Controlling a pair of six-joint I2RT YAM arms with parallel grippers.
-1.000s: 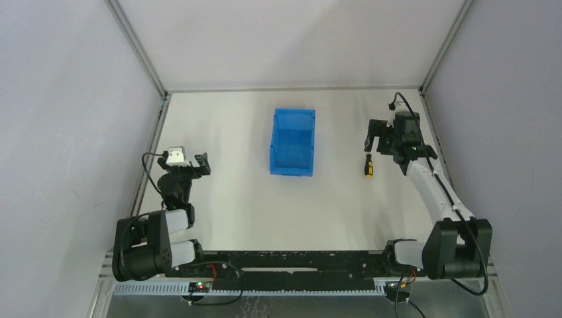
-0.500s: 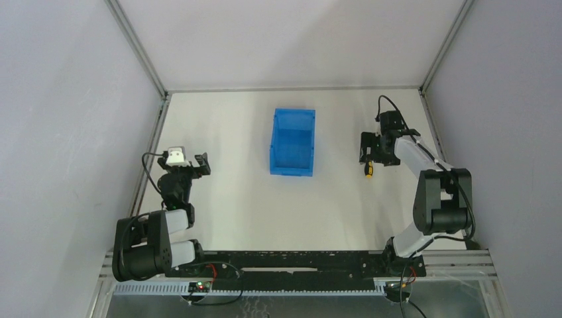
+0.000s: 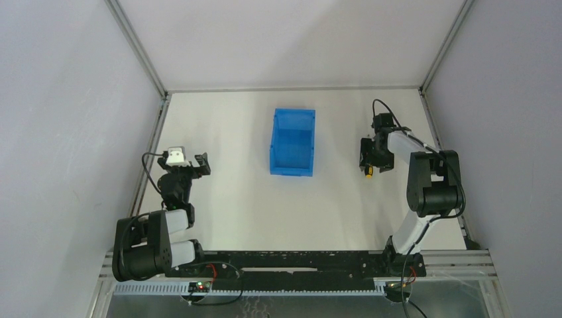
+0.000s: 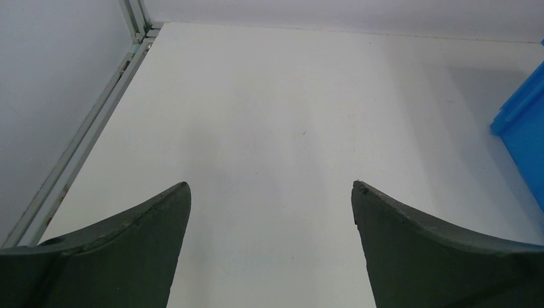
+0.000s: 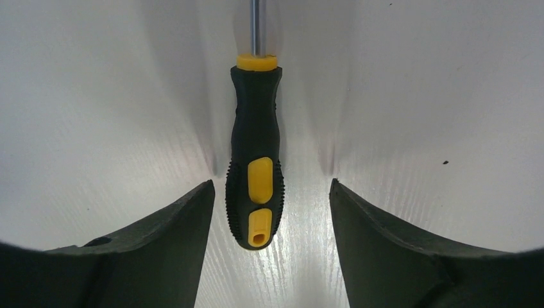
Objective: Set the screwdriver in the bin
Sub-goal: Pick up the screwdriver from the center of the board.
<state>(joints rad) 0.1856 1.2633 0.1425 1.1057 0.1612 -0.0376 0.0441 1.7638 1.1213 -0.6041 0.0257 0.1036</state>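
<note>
The screwdriver (image 5: pixel 255 154), black handle with yellow inserts and a thin metal shaft, lies flat on the white table; its yellow butt end (image 3: pixel 368 171) peeks out under the right arm. My right gripper (image 5: pixel 271 185) is lowered over it, one finger on each side of the handle's butt end, with a gap on both sides; the jaws are open and nothing is held. The blue bin (image 3: pixel 292 141) stands at the table's middle, left of the screwdriver, and looks empty. My left gripper (image 4: pixel 271 187) is open over bare table at the left.
A corner of the blue bin (image 4: pixel 521 122) shows at the right edge of the left wrist view. Metal frame rails (image 3: pixel 160 109) and grey walls bound the table on the left, back and right.
The right arm has swung down and leftward onto the screwdriver, and its jaws have narrowed around the handle. The screwdriver, the bin and the left arm have not moved.
</note>
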